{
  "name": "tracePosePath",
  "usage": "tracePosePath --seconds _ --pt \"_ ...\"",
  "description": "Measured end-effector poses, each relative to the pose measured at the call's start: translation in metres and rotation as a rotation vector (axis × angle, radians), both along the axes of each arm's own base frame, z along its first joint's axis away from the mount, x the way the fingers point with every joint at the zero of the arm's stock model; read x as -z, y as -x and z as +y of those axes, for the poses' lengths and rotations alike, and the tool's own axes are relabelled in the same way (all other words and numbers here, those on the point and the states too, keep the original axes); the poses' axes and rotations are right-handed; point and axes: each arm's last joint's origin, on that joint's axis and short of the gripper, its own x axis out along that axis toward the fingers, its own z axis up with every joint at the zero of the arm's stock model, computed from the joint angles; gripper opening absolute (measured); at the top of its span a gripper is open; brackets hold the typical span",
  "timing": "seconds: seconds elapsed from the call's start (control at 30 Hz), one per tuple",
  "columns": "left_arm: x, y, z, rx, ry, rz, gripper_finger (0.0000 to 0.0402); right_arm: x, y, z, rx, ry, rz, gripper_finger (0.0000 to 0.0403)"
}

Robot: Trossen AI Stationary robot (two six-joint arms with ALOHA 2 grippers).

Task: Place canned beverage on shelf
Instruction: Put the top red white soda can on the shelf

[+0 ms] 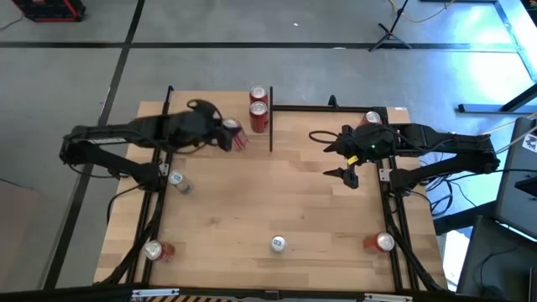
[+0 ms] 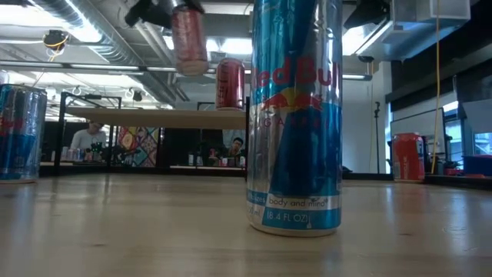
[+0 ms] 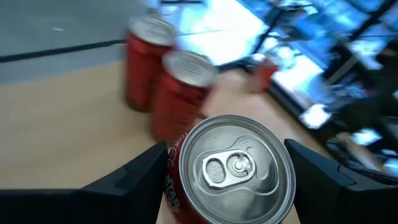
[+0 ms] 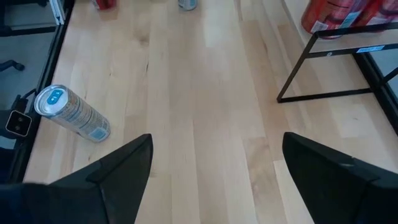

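Observation:
My left gripper (image 1: 225, 130) is shut on a red can (image 3: 233, 168) and holds it in the air by the shelf's right end. In the low view the can (image 2: 188, 38) hangs above the shelf board (image 2: 154, 117). The shelf (image 1: 197, 147) is a light wood board on thin black posts at the table's far left. Two more red cans (image 1: 258, 106) stand at its right end and show ahead in the left wrist view (image 3: 177, 93). My right gripper (image 1: 348, 172) is open and empty over the table's right side. My left gripper pinches the red can's side wall (image 3: 176, 186) between its two fingers, one on each side, just below the top rim. The can's top with its pull tab faces the wrist. The can is lifted clear, near upright and a little tilted in the low view.
A tall blue-silver can (image 1: 278, 244) stands near the table's front middle. A silver-blue can (image 4: 73, 115) stands upright at the left. Red cans stand at the front left (image 1: 153, 249), front right (image 1: 379, 242) and far right (image 1: 372, 118).

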Motion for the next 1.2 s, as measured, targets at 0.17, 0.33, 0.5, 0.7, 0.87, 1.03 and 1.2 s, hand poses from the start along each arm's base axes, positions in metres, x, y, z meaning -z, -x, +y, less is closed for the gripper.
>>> tracePosePath --seconds 0.17,0.33,0.5,0.7,0.87,1.03,1.2 --pt "-0.016 0.01 0.027 -0.128 -0.069 0.072 0.0256 -0.003 -0.002 -0.002 0.066 0.022 -0.04 0.0347" --pt "-0.014 0.015 0.054 -0.217 -0.093 0.118 0.0256 -0.004 -0.003 -0.003 0.133 0.023 -0.058 0.0347" --pt "-0.005 0.005 0.081 -0.236 -0.099 0.168 0.0256 -0.004 -0.003 -0.004 0.185 0.011 -0.061 0.0347" --pt "0.018 -0.016 0.106 -0.209 -0.042 0.226 0.0256 -0.004 -0.003 -0.004 0.212 -0.022 -0.063 0.0347" --pt "0.029 -0.028 0.118 -0.199 0.0 0.207 0.0256 -0.003 -0.002 -0.004 0.224 -0.036 -0.052 0.0347" --pt "0.03 -0.031 0.123 -0.203 -0.003 0.182 0.0256 -0.003 -0.002 -0.004 0.227 -0.04 -0.052 0.0347" --pt "0.03 -0.031 0.123 -0.216 0.014 0.162 0.027 -0.003 -0.002 -0.004 0.226 -0.04 -0.052 0.0347"
